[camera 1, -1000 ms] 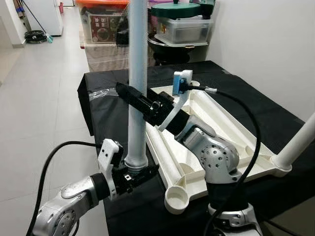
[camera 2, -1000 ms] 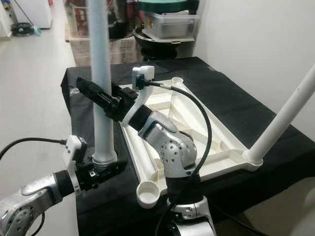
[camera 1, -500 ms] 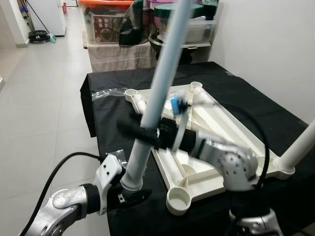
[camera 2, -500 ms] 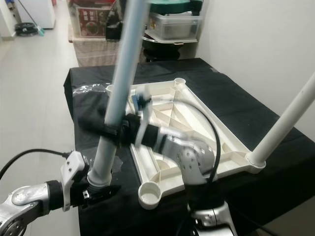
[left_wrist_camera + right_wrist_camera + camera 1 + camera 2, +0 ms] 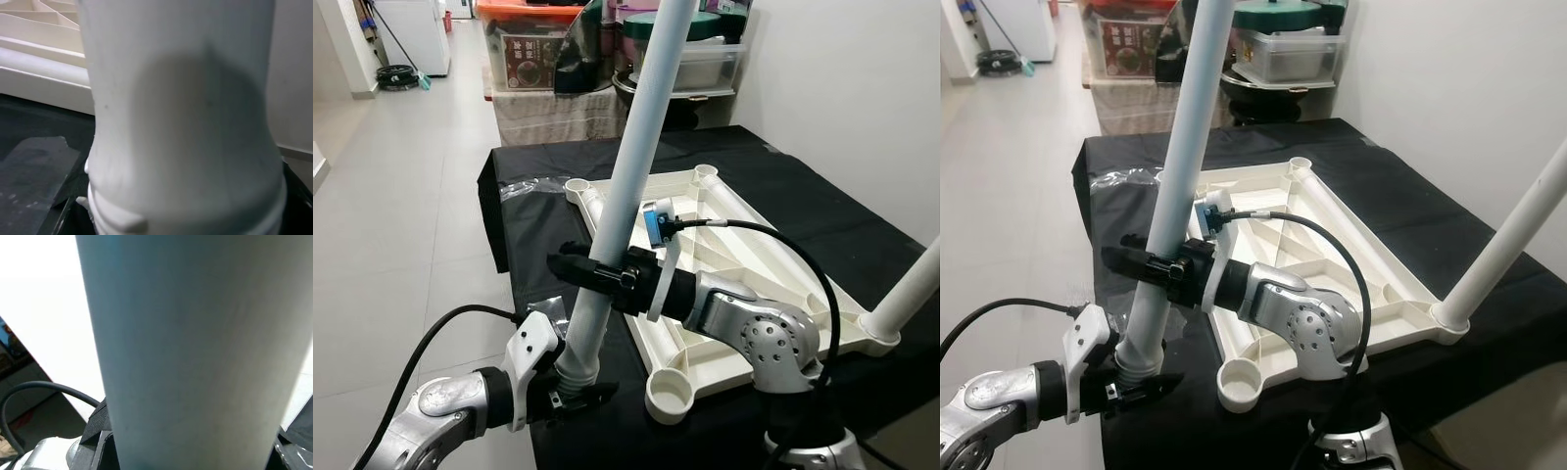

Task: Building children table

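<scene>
You are holding the white leg [image 5: 641, 147] with both grippers: the left gripper [image 5: 576, 384] clamped on its bottom end, the right gripper [image 5: 579, 275] clamped around its middle. It is leaning now, no longer straight up, aiming toward the empty corner socket [image 5: 669, 393] of the upside-down table top [image 5: 744, 259] near the black desk [image 5: 538, 196] front edge.

I am in a home, in a utility or storage corner by the look of it; pale floor tiles [image 5: 401, 196] run down a corridor; clear plastic storage bins [image 5: 533, 44] with coloured lids are stacked against the wall [image 5: 842, 108]; my table [image 5: 822, 215] wears a black cover; a broom [image 5: 386, 44] leans far off.
</scene>
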### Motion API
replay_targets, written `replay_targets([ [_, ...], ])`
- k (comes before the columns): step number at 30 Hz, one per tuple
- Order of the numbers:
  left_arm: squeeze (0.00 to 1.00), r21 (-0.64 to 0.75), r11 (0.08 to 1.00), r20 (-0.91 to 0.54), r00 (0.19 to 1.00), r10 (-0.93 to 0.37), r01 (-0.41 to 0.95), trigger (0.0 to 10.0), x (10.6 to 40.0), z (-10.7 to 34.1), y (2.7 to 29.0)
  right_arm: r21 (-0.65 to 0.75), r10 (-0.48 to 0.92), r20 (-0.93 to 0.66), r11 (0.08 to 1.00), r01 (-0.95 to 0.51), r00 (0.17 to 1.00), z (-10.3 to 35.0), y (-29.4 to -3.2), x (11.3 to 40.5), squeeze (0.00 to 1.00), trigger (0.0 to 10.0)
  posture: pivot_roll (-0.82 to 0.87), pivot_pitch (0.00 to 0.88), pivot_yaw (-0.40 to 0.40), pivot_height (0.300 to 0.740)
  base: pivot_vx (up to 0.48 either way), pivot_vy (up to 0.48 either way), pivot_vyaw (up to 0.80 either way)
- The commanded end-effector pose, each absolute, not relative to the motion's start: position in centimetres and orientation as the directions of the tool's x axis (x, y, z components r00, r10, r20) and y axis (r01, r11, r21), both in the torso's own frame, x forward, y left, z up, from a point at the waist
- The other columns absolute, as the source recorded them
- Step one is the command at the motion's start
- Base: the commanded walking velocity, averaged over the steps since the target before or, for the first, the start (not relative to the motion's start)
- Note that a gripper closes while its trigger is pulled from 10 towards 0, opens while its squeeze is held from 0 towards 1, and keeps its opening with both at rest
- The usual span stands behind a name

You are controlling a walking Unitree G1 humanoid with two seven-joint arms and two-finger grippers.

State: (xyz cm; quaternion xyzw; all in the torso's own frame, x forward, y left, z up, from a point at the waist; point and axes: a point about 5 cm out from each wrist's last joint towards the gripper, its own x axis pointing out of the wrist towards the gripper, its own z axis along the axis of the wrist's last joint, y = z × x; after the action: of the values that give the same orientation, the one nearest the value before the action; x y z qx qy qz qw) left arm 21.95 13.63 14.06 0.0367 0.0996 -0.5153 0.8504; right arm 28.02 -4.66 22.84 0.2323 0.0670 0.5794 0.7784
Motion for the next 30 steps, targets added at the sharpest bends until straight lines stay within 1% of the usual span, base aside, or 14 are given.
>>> replay_targets([
  [1, 0.00, -0.008, 0.426, -0.200, 0.416, -0.887, 0.905, 10.0, 21.6, 14.2, 12.9, 0.431, 0.913, 0.216, 0.228, -0.873, 0.345, 23.7, -4.5, 28.2, 0.00, 0.0, 0.11, 0.000, -0.069, 0.740, 0.000, 0.000, 0.00],
  [2, 0.00, -0.008, 0.426, -0.200, 0.416, -0.887, 0.905, 10.0, 21.6, 14.2, 12.9, 0.431, 0.913, 0.216, 0.228, -0.873, 0.345, 23.7, -4.5, 28.2, 0.00, 0.0, 0.11, 0.000, -0.069, 0.740, 0.000, 0.000, 0.00],
  [3, 1.00, -0.004, 0.432, -0.195, 0.423, -0.885, 0.902, 10.0, 21.7, 14.2, 12.9, 0.432, 0.910, 0.219, 0.234, -0.871, 0.353, 23.7, -4.5, 28.2, 0.00, 0.0, 0.11, 0.000, -0.069, 0.740, 0.000, 0.000, 0.00],
  [11, 1.00, 0.007, 0.468, -0.148, 0.464, -0.874, 0.884, 10.0, 22.4, 14.7, 13.4, 0.423, 0.894, 0.229, 0.264, -0.867, 0.384, 23.9, -4.6, 28.4, 0.00, 0.0, 0.11, 0.000, -0.070, 0.740, 0.000, 0.000, 0.00],
  [16, 1.00, 0.062, 0.616, -0.092, 0.619, -0.780, 0.785, 10.0, 23.8, 15.8, 14.9, 0.331, 0.825, 0.210, 0.444, -0.833, 0.524, 24.8, -7.2, 30.9, 0.00, 0.0, 0.11, 0.000, -0.073, 0.740, 0.000, 0.000, 0.00],
  [20, 0.99, 0.169, 0.824, -0.011, 0.837, -0.547, 0.541, 10.0, 25.6, 17.6, 17.2, 0.246, 0.694, 0.156, 0.662, -0.709, 0.703, 25.0, -10.5, 33.7, 0.00, 0.0, 0.11, 0.000, -0.077, 0.740, 0.000, 0.000, 0.00],
  [21, 0.44, 0.181, 0.891, 0.037, 0.903, -0.429, 0.416, 10.0, 26.1, 18.4, 18.0, 0.236, 0.631, 0.139, 0.727, -0.644, 0.763, 24.9, -11.7, 34.4, 0.00, 0.0, 0.11, 0.000, -0.081, 0.740, 0.000, 0.000, 0.00],
  [22, 0.44, 0.181, 0.891, 0.037, 0.903, -0.429, 0.416, 10.0, 26.1, 18.4, 18.0, 0.236, 0.631, 0.139, 0.727, -0.644, 0.763, 24.9, -11.7, 34.4, 0.00, 0.0, 0.11, 0.000, -0.081, 0.740, 0.000, 0.000, 0.00],
  [23, 0.00, 0.186, 0.916, 0.072, 0.925, -0.372, 0.354, 10.0, 25.9, 18.8, 17.8, 0.211, 0.574, 0.118, 0.783, -0.585, 0.810, 24.5, -12.2, 34.9, 0.00, 0.0, 0.12, 0.000, -0.089, 0.740, 0.000, 0.000, 0.00],
  [24, 0.00, 0.183, 0.925, 0.090, 0.931, -0.354, 0.334, 10.0, 25.7, 19.0, 17.5, 0.194, 0.545, 0.107, 0.809, -0.555, 0.831, 24.3, -12.4, 35.0, 0.00, 0.0, 0.12, 0.000, -0.089, 0.740, 0.000, 0.000, 0.00],
  [25, 0.00, 0.171, 0.928, 0.097, 0.931, -0.351, 0.332, 10.0, 25.4, 19.0, 17.0, 0.172, 0.510, 0.090, 0.838, -0.517, 0.856, 23.8, -12.4, 35.1, 0.00, 1.5, 0.12, 0.000, -0.089, 0.740, 0.000, 0.000, 0.00],
  [26, 0.00, 0.171, 0.928, 0.097, 0.931, -0.351, 0.332, 10.0, 25.4, 19.0, 17.0, 0.172, 0.510, 0.090, 0.838, -0.517, 0.856, 23.8, -12.4, 35.1, 0.00, 1.5, 0.12, 0.000, -0.089, 0.740, 0.000, 0.000, 0.00],
  [27, 0.00, 0.161, 0.926, 0.100, 0.927, -0.360, 0.342, 10.0, 25.1, 18.8, 16.4, 0.163, 0.484, 0.077, 0.856, -0.490, 0.872, 23.4, -12.2, 35.1, 0.00, 10.0, 0.12, 0.000, -0.089, 0.740, 0.000, 0.000, 0.00],
  [30, 0.00, 0.152, 0.925, 0.102, 0.926, -0.364, 0.347, 10.0, 24.9, 18.6, 16.1, 0.162, 0.470, 0.070, 0.865, -0.475, 0.880, 23.2, -12.1, 35.1, 0.00, 10.0, 0.13, 0.000, -0.092, 0.740, 0.000, 0.000, 0.00],
])
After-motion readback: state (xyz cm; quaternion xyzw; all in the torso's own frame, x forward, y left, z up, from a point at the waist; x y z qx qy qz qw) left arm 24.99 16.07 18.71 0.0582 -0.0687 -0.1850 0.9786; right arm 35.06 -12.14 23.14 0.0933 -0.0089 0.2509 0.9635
